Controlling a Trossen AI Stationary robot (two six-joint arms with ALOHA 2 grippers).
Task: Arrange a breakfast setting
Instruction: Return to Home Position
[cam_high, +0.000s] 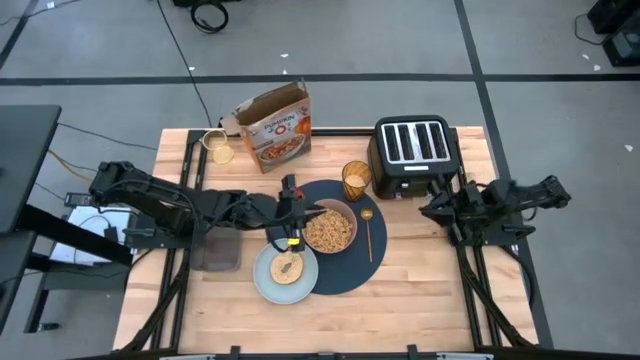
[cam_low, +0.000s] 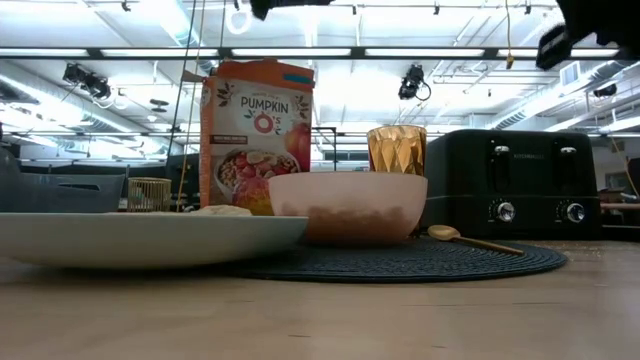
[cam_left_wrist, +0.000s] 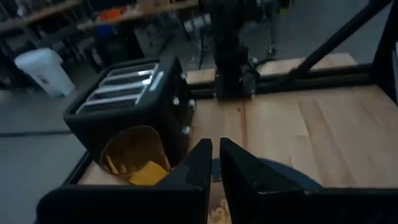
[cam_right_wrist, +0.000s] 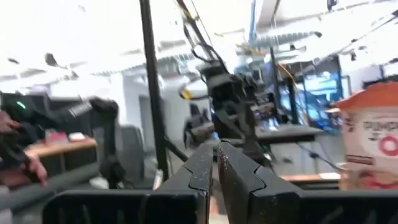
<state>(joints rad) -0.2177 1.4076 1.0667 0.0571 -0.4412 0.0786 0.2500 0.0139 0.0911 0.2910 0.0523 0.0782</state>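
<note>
Two dark fingers of the left gripper (cam_left_wrist: 216, 146) are sitting almost together, a thin slit between them, gripping nothing. It is hovering over the far-left rim of the pinkish bowl (cam_high: 329, 230), which is holding cereal on the round dark-blue woven placemat (cam_high: 345, 272). A pale-blue plate (cam_high: 266, 283) carrying ring-shaped bread (cam_high: 288, 266) is overlapping the mat's left edge. A gold spoon (cam_high: 368, 235) is lying right of the bowl, and a faceted amber glass (cam_high: 356, 180) is standing beside the black toaster (cam_high: 412, 150). The right gripper (cam_high: 428, 210), likewise nearly closed and empty, is moving at the table's right side.
</note>
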